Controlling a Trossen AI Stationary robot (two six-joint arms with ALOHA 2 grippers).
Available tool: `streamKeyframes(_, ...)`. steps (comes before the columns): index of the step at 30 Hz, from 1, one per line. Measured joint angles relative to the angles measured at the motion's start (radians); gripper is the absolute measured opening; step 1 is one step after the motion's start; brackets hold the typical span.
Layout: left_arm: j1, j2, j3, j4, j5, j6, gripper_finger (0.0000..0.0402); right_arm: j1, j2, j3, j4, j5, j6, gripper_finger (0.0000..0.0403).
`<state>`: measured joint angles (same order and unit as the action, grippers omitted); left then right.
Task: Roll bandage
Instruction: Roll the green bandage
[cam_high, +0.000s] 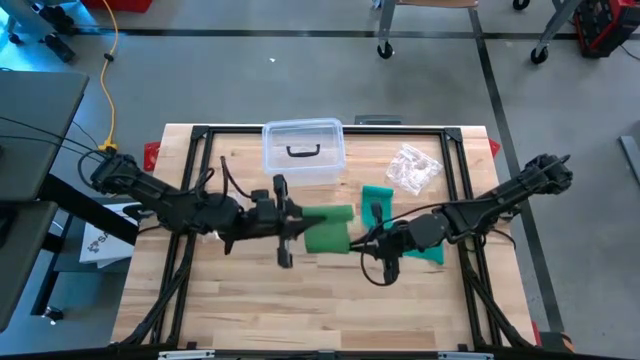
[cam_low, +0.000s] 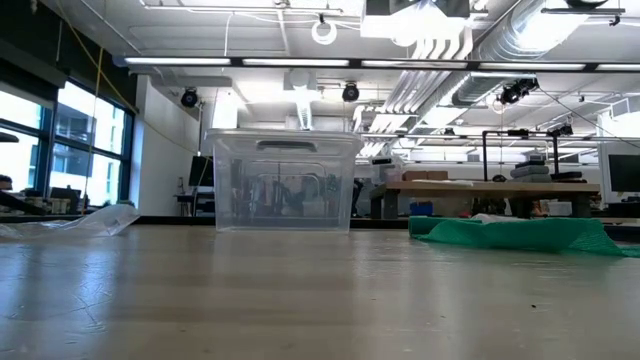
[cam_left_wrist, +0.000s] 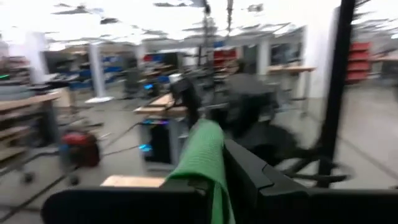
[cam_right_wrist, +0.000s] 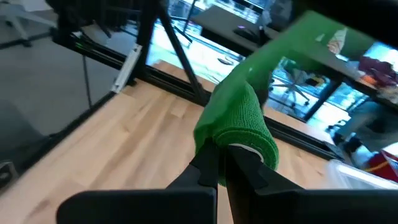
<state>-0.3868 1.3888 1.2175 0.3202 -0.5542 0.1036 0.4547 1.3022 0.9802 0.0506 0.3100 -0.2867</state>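
Observation:
A green bandage hangs above the table's middle, between my two grippers. Its rolled part is in my right gripper, which is shut on it. A flat strip runs from the roll to my left gripper, which is shut on the strip's end. Both grippers point almost level at each other, left from the table's left, right from the table's right. Neither gripper shows in the low view. My left gripper pinches the strip's free end between its two fingers, coming level from the table's left. The strip runs straight away from the fingers toward the roll, clear of the table. My right gripper pinches the roll at its end face, where a pale core shows. Its fingers come nearly level from the table's right. The roll is lifted clear of the table, and the strip leaves it toward the other arm.
A clear plastic box with a lid stands at the far middle. A crumpled clear bag lies at the far right. A teal cloth lies on the table under my right arm, its other end nearer. The wood nearer me is bare.

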Motion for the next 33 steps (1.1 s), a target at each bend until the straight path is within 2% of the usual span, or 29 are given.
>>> streamKeyframes(6,0.105,-0.02,0.0,-0.182,-0.011,-0.168,0.0099,0.034,0.0,0.0,0.0,-0.003,0.022,0.0)
streamKeyframes(11,0.221,-0.021,0.0,-0.37,0.075,-0.292,0.0165,0.055,0.0,0.0,0.006,0.035,0.047,0.0)
streamKeyframes(14,0.299,-0.03,0.0,-0.481,0.166,-0.349,0.0186,0.065,0.0,0.0,0.011,0.088,0.055,0.0)
streamKeyframes(17,0.372,-0.042,0.0,-0.564,0.243,-0.395,0.0192,0.07,0.0,0.0,0.022,0.105,0.062,0.0)
streamKeyframes(22,0.458,-0.066,0.0,-0.623,0.335,-0.375,0.0193,0.07,0.0,0.0,0.038,0.106,0.074,0.0)
streamKeyframes(26,0.494,-0.111,0.0,-0.664,0.367,-0.342,0.0193,0.07,0.0,0.0,0.037,0.152,0.101,0.0)
streamKeyframes(29,0.46,-0.148,0.0,-0.719,0.379,-0.262,0.0192,0.07,-0.008,-0.001,0.034,0.17,0.104,0.0)
streamKeyframes(33,0.326,-0.162,-0.002,-0.772,0.388,-0.179,0.0181,0.07,-0.057,-0.001,0.035,0.171,0.103,0.0)
